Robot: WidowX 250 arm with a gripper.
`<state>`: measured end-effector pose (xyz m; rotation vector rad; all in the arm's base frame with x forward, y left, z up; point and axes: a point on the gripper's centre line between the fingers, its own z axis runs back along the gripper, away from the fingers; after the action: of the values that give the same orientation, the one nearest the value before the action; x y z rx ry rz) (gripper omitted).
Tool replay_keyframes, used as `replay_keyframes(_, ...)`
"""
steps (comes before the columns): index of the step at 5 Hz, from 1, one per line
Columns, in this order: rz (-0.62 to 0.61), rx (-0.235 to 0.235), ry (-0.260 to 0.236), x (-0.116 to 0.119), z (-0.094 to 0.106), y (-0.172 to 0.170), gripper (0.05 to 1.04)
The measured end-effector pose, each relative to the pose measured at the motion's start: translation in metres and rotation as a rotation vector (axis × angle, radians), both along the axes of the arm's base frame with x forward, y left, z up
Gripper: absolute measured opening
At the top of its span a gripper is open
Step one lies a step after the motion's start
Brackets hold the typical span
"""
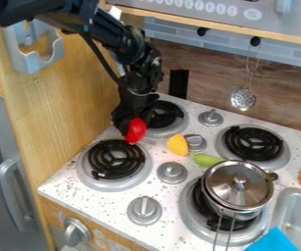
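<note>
Speckled white stovetop (69, 185) of a toy kitchen, wooden side panel (67, 105) on its left in our view, wood-grain backsplash (208, 81) behind. We find the red rounded toy (136, 130), perhaps a vegetable, at the lower end of the black gripper (128, 125), between the rear left burner (164, 114) and the front left burner (115, 160). Contact looks likely, but the dark parts merge, so we cannot tell whether the claw is clenched on the toy or released. Near it lie a yellow toy corn cob (177, 145) and a green piece (206, 160), beside a knob (195, 142); the lidded steel saucepan (237, 188) sits on the front right burner (190, 215). Main hazard, we judge: a smooth, rounded toy with a poor purchase could slip, roll and lodge against a coil. A low sweep rightward could catch the knob or shove the corn cob toward the pan; a knock to the pan's wire handle (223, 230), jutting over the front of the stove, could turn it or unseat the lid. Arm pose: black arm (107, 32) enters from the upper left, bends beyond the panel and drops steeply, gripper pointing down close to the wood.
</note>
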<state>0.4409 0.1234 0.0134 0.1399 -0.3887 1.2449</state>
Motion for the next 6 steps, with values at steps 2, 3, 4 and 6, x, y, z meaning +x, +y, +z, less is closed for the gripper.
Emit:
replay_keyframes(2,0.022,0.006,-0.009,0.002,-0.001,0.011,0.822)
replay_keyframes(3,0.038,0.002,-0.008,0.000,-0.002,0.015,0.937)
replay_keyframes(4,0.042,-0.013,-0.005,-0.005,-0.009,0.015,1.005)
replay_keyframes(6,0.037,-0.020,-0.025,-0.017,0.004,0.010,1.001)
